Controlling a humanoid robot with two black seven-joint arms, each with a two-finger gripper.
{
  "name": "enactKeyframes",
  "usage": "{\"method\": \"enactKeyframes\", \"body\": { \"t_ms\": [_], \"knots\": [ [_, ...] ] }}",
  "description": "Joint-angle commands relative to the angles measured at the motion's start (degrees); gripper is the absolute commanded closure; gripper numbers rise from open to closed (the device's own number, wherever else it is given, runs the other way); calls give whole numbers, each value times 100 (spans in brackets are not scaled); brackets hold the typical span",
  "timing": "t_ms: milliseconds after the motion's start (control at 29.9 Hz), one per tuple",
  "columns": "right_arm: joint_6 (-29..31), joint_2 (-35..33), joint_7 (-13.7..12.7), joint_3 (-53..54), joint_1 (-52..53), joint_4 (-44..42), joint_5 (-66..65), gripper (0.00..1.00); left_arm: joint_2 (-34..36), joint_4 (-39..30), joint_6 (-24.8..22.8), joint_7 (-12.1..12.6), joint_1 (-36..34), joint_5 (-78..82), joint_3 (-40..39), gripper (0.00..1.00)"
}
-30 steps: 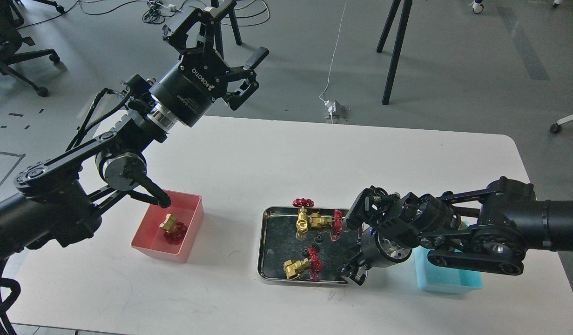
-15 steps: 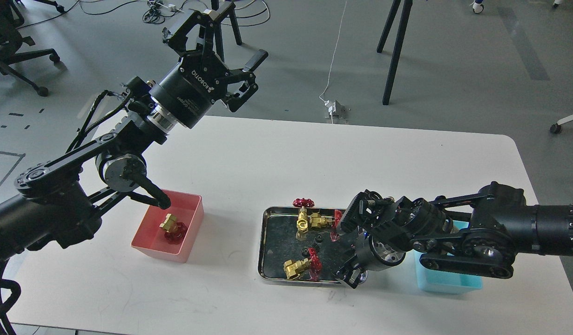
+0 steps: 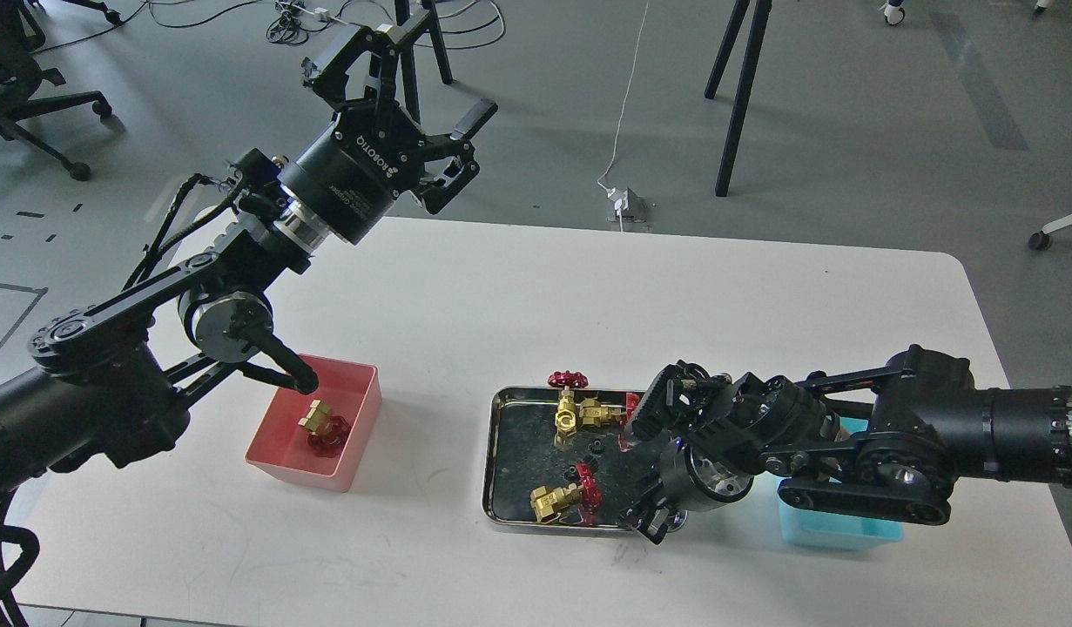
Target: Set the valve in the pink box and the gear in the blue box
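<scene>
In the centre-right of the frame a steel tray is sitting on the white table, and three valves are showing in it. One valve at the tray's upper edge is lying with its long axis running up and down the frame, its red handwheel sticking up over the rim. A second valve just beside it is lying across the frame, brass body to the left, handwheel pointing right and partly vanishing behind the right arm. A third valve near the tray's lower edge is lying on a diagonal, brass end pointing lower left, red wheel upper right. Small black gears are lying between them (their teeth are hard to make out against the dark tray floor).

The right gripper is hanging low over the tray's lower right corner; it is dark and nearly end-on, so I cannot tell how its fingers are standing or whether anything is in them. The right arm is also covering much of the blue box at lower right.

At lower left the pink box is holding a fourth valve, brass end pointing upper left, wheel lower right. The left gripper is hanging high at upper left with its fingers spread wide apart and nothing between them.
</scene>
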Motion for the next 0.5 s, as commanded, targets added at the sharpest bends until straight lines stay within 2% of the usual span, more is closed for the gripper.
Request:
{"method": "enactKeyframes", "body": {
  "t_ms": [0, 268, 469],
  "knots": [
    [0, 1, 0, -6, -12, -3, -7, 59, -17, 0, 0, 0, 1, 0, 0, 9],
    [0, 1, 0, -6, -38, -3, -7, 65, -26, 43, 0, 0, 1, 0, 0, 8],
    [0, -16, 0, -6, -38, 5, 2, 82, -61, 61, 0, 0, 1, 0, 0, 8]
  ]
}}
